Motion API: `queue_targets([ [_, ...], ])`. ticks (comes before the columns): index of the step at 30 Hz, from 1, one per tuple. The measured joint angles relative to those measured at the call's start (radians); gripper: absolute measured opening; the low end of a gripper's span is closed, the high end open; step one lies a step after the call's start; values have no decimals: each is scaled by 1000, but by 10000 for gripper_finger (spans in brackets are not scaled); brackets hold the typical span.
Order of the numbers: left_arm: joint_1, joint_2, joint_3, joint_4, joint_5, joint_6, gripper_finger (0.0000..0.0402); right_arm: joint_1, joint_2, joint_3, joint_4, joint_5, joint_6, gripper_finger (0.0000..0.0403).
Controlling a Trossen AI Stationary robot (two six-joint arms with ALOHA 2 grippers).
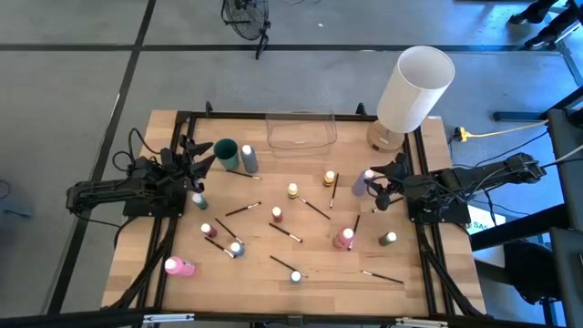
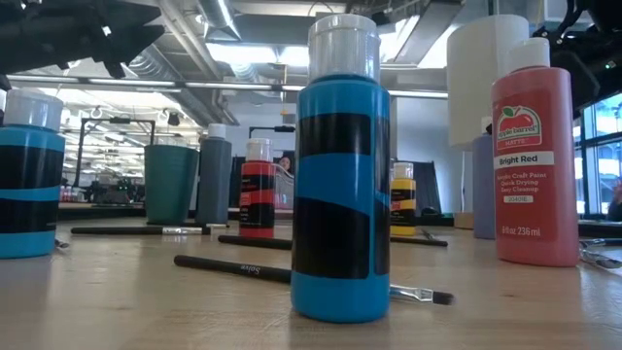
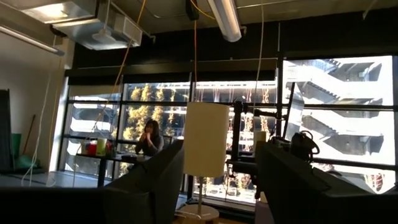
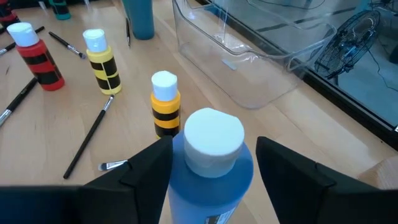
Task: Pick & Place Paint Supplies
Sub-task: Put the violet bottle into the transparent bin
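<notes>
Paint bottles (image 1: 292, 191) and brushes (image 1: 284, 233) are lying scattered across my table (image 1: 255, 273), while my left gripper (image 1: 194, 162) is hovering part-open and empty near the teal cup (image 1: 226, 152), and my right gripper (image 4: 214, 171) is straddling the lilac-blue bottle (image 4: 211, 168), fingers not visibly touching it.

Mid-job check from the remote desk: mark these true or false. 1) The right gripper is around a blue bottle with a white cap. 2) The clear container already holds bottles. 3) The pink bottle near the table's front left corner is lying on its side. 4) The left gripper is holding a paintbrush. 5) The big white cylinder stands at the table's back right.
1) True: the right gripper has a finger on each side of the blue bottle.
2) False: the clear container is empty.
3) True: the pink bottle lies flat.
4) False: the left gripper is empty, raised.
5) True: the white cylinder.
</notes>
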Motion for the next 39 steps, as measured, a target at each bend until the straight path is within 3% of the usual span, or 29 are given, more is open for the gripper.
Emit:
queue_targets([
  [17,0,0,0,-1,-1,34,194,0,0,0,-1,-1,0,229],
  [33,0,0,0,-3,-1,34,194,0,0,0,1,-8,0,141],
  [39,0,0,0,-10,-1,34,194,0,0,0,0,-11,0,130],
])
